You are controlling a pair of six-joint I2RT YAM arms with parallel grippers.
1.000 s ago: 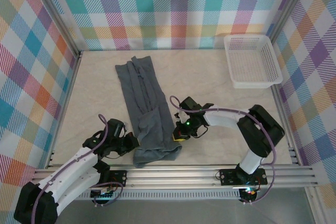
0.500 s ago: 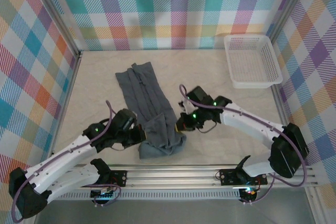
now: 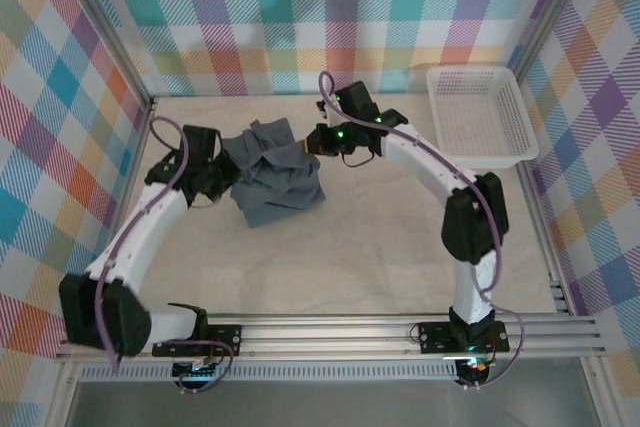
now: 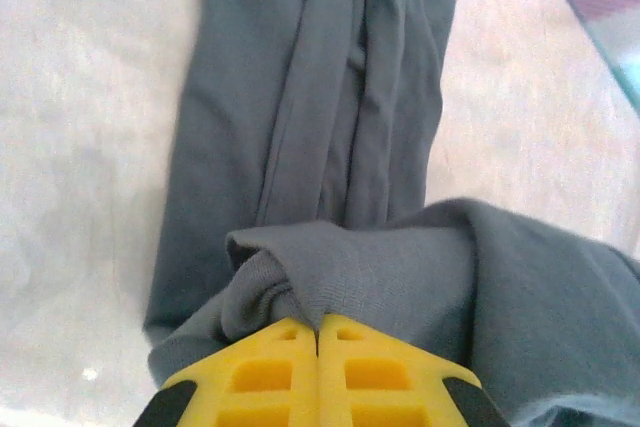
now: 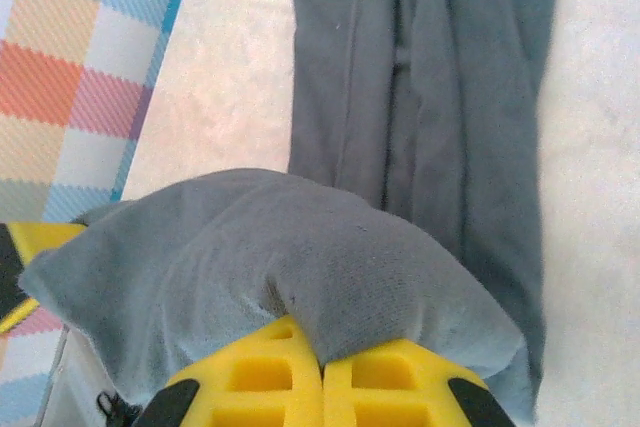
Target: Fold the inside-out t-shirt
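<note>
— We're looking down on the pale worktop (image 3: 390, 247). The plain dark slate-grey t-shirt of soft thin fabric (image 3: 272, 179) sits toward its far left, doubled over into a loose heap.

— And we've got both arms reaching it. The left hand (image 3: 222, 175) is at the heap's left edge, and the right hand (image 3: 317, 144) is at its far right corner.

— In the left wrist view we see that hand's yellow fingers (image 4: 265, 372) pressed together, with a fold of grey fabric pinched between them.

— Same on the other side. In the right wrist view, the right hand is clamped on a raised hump of the t-shirt, its fingers (image 5: 385, 377) tight against each other.

— Beyond both grips we can see the t-shirt's other half. It lies flat on the worktop as a long narrow strip, creased lengthwise.

— We also have the white plastic mesh basket (image 3: 470, 71) in the far right corner, well apart from the t-shirt.
</note>
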